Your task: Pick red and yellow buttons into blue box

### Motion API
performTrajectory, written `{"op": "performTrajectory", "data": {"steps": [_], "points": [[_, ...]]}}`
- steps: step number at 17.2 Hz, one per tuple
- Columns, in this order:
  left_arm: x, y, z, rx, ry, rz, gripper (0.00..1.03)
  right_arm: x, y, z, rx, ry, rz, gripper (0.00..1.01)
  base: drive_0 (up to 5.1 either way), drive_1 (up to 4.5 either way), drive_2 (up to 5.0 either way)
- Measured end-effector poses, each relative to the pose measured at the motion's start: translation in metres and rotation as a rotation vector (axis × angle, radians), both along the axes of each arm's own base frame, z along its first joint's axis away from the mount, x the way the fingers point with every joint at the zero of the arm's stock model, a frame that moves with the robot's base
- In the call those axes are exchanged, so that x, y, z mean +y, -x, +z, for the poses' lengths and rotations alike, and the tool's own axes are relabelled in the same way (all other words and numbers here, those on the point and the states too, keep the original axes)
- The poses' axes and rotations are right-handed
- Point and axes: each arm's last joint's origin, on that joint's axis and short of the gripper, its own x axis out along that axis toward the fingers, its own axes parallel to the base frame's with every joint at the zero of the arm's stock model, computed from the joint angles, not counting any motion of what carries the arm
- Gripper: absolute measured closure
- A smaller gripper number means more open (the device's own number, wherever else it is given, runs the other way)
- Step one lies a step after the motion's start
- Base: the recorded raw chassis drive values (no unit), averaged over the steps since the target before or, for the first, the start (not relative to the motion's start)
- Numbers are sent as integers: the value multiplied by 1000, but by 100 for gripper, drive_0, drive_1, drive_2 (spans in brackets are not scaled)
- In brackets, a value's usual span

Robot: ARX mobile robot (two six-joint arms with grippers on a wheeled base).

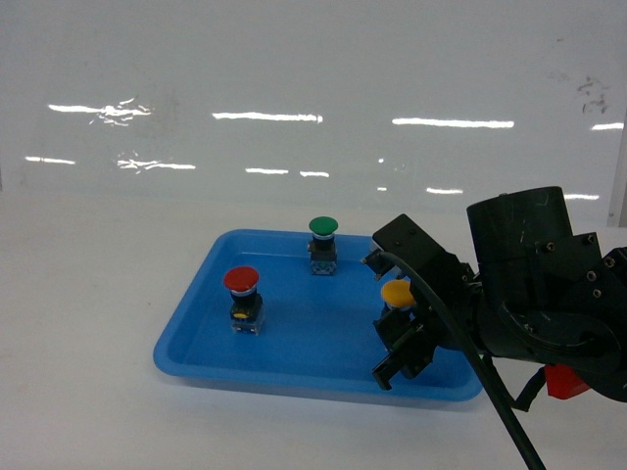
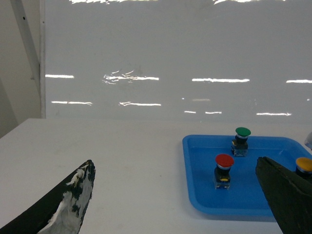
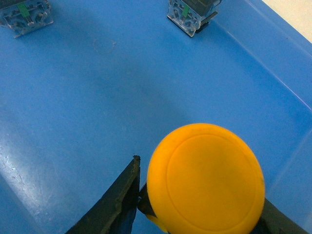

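Note:
The yellow button point(image 1: 396, 293) stands at the right of a shallow blue tray point(image 1: 196, 360). My right gripper point(image 1: 378, 317) straddles it. In the right wrist view the yellow cap point(image 3: 205, 179) fills the space between the fingers point(image 3: 117, 202). The left finger touches the button's black body and the right one is mostly hidden under the cap. The red button point(image 1: 241, 280) stands upright at the tray's left, also in the left wrist view point(image 2: 224, 161). My left gripper point(image 2: 174, 163) hangs open and holds nothing over the white table, left of the tray. The blue box is out of view.
A green button point(image 1: 322, 227) stands at the back of the tray, behind the other two. The tray's raised rim point(image 2: 195, 204) surrounds all three. Two clear switch bases point(image 3: 27, 14) show at the top of the right wrist view. A glossy white wall rises behind the table.

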Motion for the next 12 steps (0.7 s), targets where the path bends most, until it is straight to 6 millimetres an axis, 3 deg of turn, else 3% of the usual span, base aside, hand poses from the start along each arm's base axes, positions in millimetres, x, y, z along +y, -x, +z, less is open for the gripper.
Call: {"op": "performTrajectory", "data": {"steps": [1,7,12], "points": [[0,0,0,0,0,0,5,0,0,0,-2,-1,0,63,0,0,0],[0,0,0,0,0,0,5,-9,3,5,-32,-18,-29,65,0,0,0],[0,0,0,0,0,0,5,-23,12,49,-103,-93,-59,66,0,0,0]]}}
